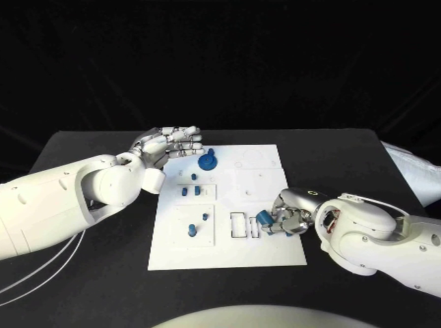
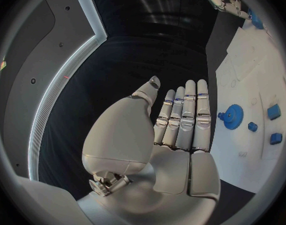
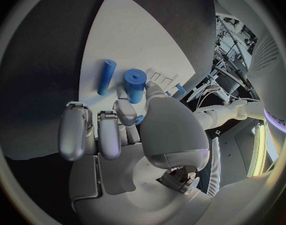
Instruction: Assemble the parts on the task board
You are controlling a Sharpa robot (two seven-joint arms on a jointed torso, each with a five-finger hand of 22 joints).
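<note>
White task board [image 1: 263, 253] bears blue parts [image 1: 207, 162].

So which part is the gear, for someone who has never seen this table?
Start at the white task board in the middle of the black table. Go to its far edge, next to the open left hand. The gear sits there: a round toothed blue wheel, the widest part, unlike the small blocks and pegs nearer the robot.
</note>
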